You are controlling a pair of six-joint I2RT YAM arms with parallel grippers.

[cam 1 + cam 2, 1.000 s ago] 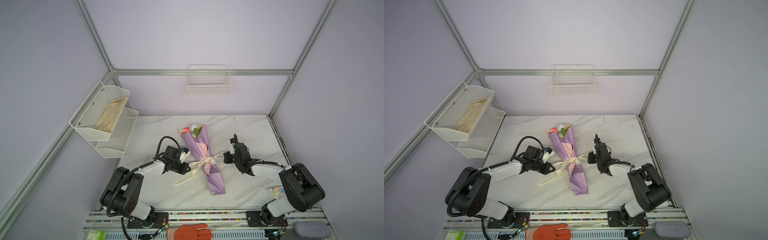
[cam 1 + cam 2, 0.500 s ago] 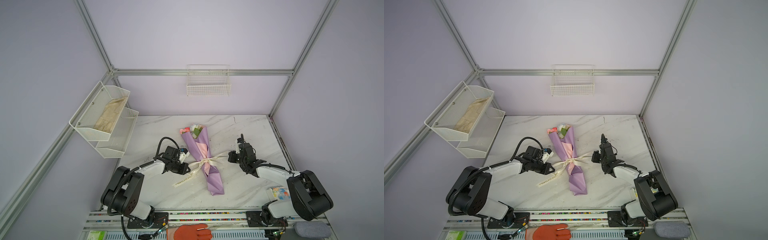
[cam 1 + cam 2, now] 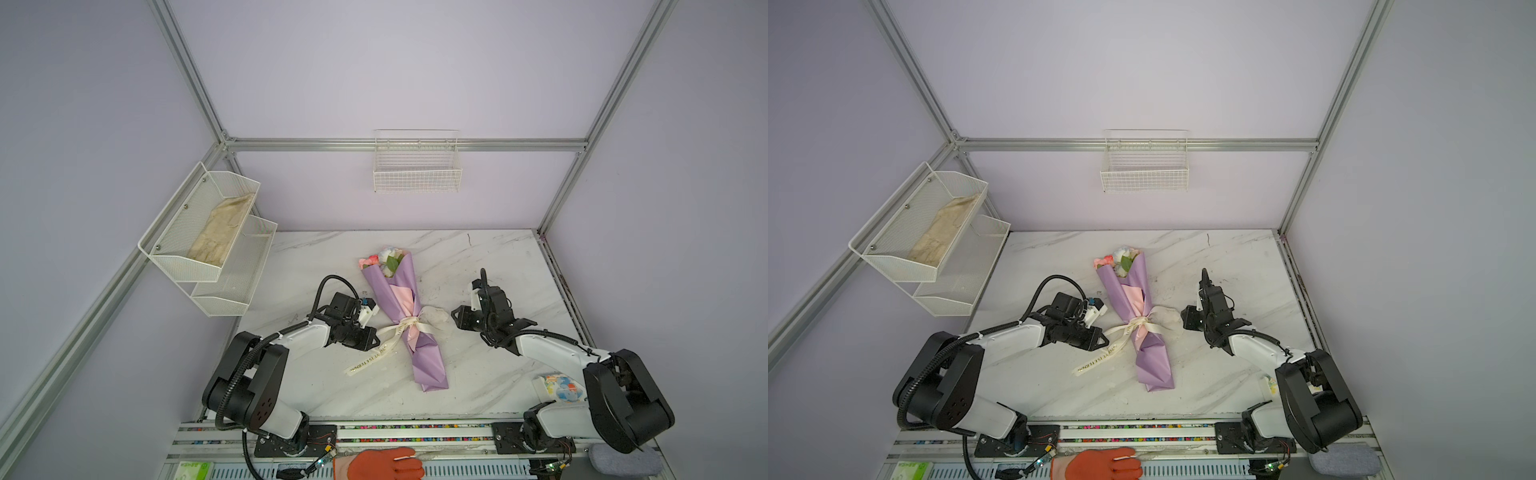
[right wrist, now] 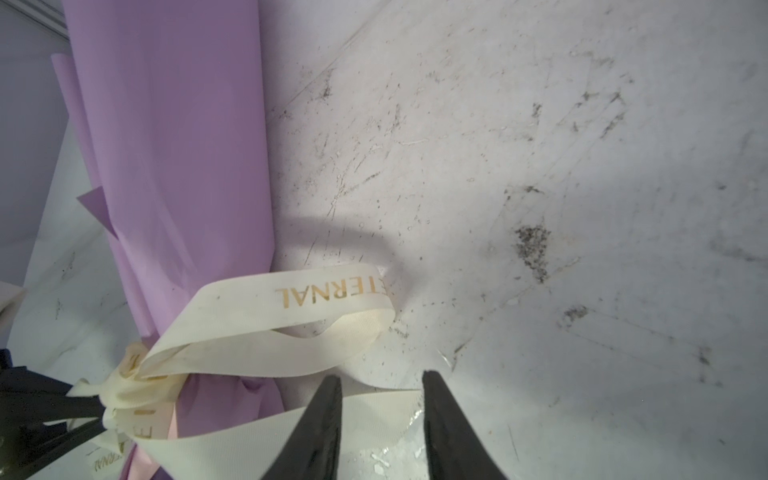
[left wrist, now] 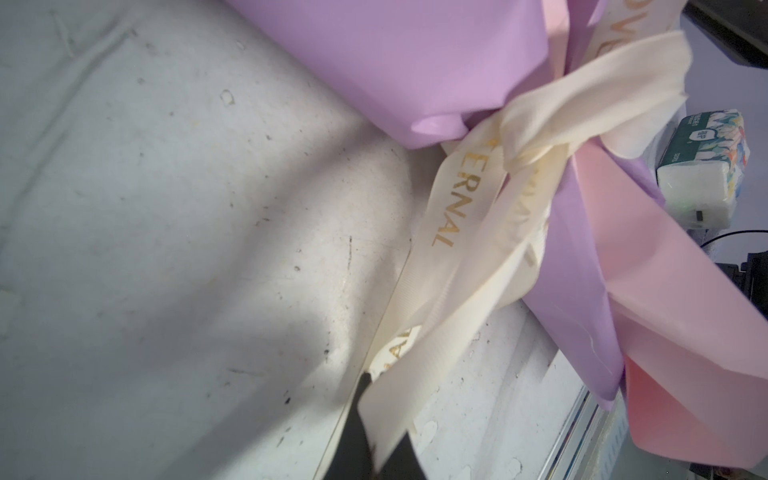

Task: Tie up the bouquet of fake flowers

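Now the bouquet (image 3: 399,291) lies crosswise between grippers.
Left gripper (image 3: 375,337) pinches ribbon (image 5: 453,199); right gripper (image 4: 381,376), jaws parted, faces its loop.

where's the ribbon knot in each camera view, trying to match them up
Top view: the ribbon knot sits just below centre, between the two arms.
Top view: the ribbon knot sits just below centre, between the two arms.
Left wrist: the knot is in the upper right.
Right wrist: the knot is in the lower left.
Shared landmark: the lilac wrapping paper it cinches.
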